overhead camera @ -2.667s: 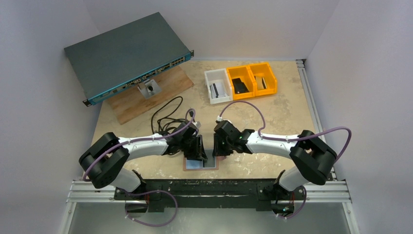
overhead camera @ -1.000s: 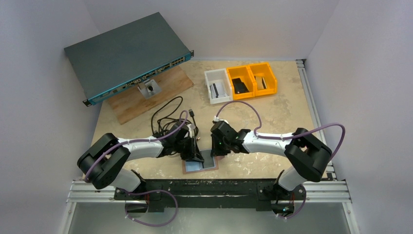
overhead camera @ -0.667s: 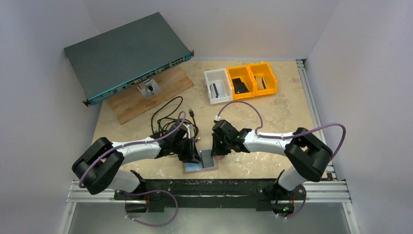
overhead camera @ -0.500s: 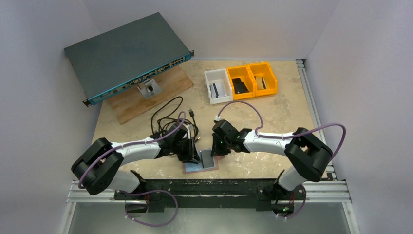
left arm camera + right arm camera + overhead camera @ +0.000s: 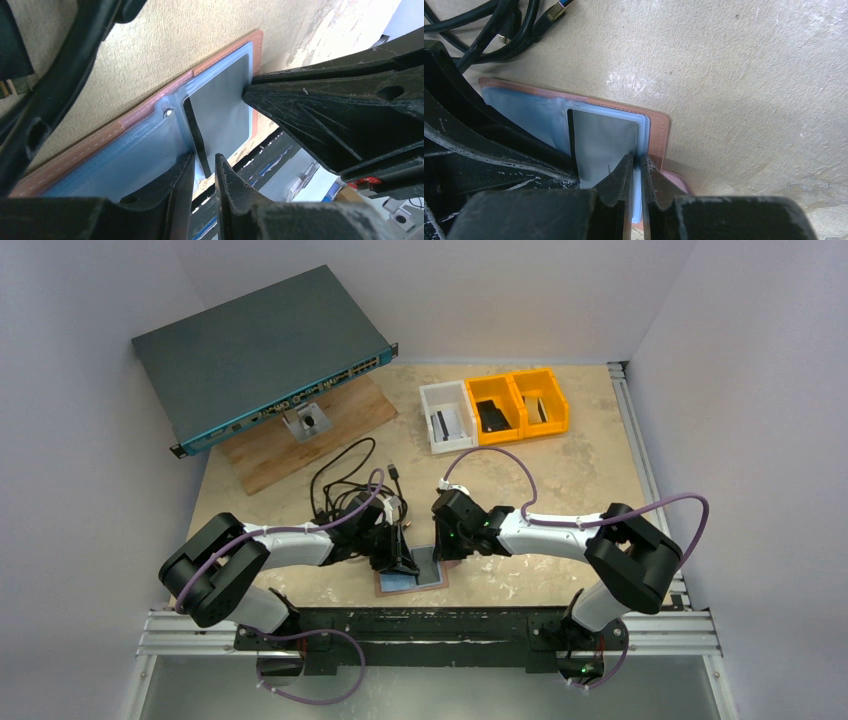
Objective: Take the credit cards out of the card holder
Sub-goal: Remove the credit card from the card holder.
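Note:
The card holder [image 5: 388, 587] lies open and flat near the table's front edge, with a pink-brown rim [image 5: 145, 107] and clear bluish pockets. A grey credit card [image 5: 222, 115] sits in its right pocket [image 5: 604, 140], showing dark in the top view [image 5: 430, 568]. My left gripper [image 5: 205, 167] stands over the card's inner edge, its jaws a narrow gap apart, with that edge and the clear pocket showing between them [image 5: 408, 562]. My right gripper [image 5: 639, 162] is shut on the outer edge of the clear pocket beside the rim [image 5: 658, 131], and shows at the holder's right side [image 5: 445, 552].
A tangle of black cables [image 5: 350, 485] lies just behind the left gripper. Farther back are a network switch [image 5: 260, 350] on a wooden board [image 5: 300, 440], a white bin [image 5: 447, 418] and two orange bins [image 5: 495, 408]. A metal rail [image 5: 430, 625] runs along the near edge.
Both grippers have stayed at the card holder. The left arm's elbow swung out to the left and came back. The right jaws have drawn slightly closer together.

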### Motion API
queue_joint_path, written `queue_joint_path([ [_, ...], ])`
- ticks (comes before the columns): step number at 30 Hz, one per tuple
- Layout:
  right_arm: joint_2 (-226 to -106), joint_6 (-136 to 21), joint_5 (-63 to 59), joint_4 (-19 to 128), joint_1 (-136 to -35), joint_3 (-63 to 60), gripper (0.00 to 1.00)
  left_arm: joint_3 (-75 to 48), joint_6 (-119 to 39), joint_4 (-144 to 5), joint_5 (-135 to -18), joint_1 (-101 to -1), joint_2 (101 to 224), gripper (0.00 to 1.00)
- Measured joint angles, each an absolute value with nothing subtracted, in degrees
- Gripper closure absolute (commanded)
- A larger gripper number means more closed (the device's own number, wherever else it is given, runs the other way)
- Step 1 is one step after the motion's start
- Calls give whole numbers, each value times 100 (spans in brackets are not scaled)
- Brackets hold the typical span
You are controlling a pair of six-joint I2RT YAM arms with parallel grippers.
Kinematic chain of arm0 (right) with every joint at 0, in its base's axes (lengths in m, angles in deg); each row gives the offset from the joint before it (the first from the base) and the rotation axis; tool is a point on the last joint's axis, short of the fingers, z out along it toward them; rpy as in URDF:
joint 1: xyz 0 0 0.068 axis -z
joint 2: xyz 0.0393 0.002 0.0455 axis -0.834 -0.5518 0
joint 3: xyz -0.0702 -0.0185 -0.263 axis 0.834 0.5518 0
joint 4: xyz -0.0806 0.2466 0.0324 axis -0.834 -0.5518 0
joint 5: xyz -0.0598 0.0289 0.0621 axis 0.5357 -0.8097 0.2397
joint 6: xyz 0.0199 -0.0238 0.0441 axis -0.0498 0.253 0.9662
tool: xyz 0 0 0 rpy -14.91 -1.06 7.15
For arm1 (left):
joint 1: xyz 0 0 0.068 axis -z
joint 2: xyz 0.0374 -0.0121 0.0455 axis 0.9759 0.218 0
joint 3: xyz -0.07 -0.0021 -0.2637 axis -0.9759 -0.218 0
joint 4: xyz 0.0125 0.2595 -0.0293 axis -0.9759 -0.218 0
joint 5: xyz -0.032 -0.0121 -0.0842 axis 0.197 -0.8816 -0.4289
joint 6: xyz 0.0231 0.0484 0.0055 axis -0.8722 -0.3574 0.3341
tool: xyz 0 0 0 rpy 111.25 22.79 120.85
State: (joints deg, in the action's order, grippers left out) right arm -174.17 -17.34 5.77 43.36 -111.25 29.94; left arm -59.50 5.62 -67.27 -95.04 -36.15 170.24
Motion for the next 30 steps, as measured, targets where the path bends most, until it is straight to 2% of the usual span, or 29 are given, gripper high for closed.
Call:
queue_joint_path([
  [30, -17417, -1887, 754, 4308, -11276, 2940, 94, -6116, 774, -6312, -9858, -3764, 17131, 83],
])
